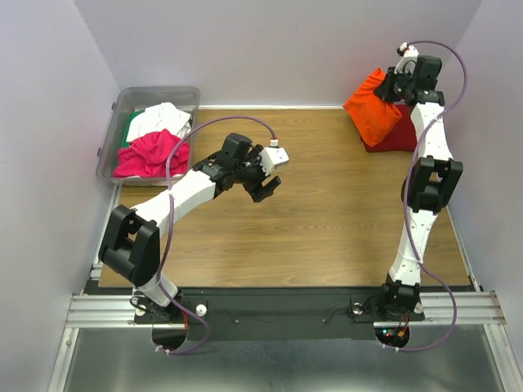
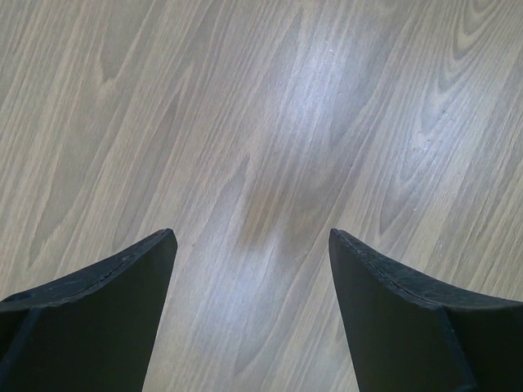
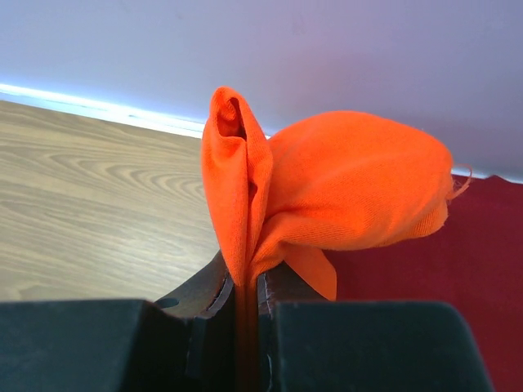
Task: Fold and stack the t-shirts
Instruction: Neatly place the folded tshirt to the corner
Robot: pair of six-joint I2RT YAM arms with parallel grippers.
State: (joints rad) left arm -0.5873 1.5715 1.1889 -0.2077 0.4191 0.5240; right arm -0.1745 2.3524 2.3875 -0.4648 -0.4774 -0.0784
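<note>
Table [image 1: 327,212] of pale wood fills the middle of the top view. At its upper left sits the bin [image 1: 113,114], holding a magenta shirt [image 1: 147,155], a white shirt [image 1: 159,121] and a sliver of a green shirt [image 1: 131,133]. In the upper right corner a red shirt [image 1: 396,140] lies by the back wall. The orange shirt [image 1: 372,106] hangs bunched over it; whether the two touch I cannot tell.

The right gripper [image 3: 245,287] is pressed together on a fold of the orange shirt, the cloth running down between the jaws and ballooning above them. The left gripper [image 1: 265,175] hovers over bare wood left of centre, jaws spread wide, holding nothing.

The step in hand looks like setting the orange shirt onto the red one. Held by one pinch, the cloth is a lump, so it would likely land crumpled. It should come down slowly and be dragged a little so that it lays out flat and square on the red shirt. The pinch should let go only once the bulk rests. The left gripper is free to take a second edge and keep the fold neat.
</note>
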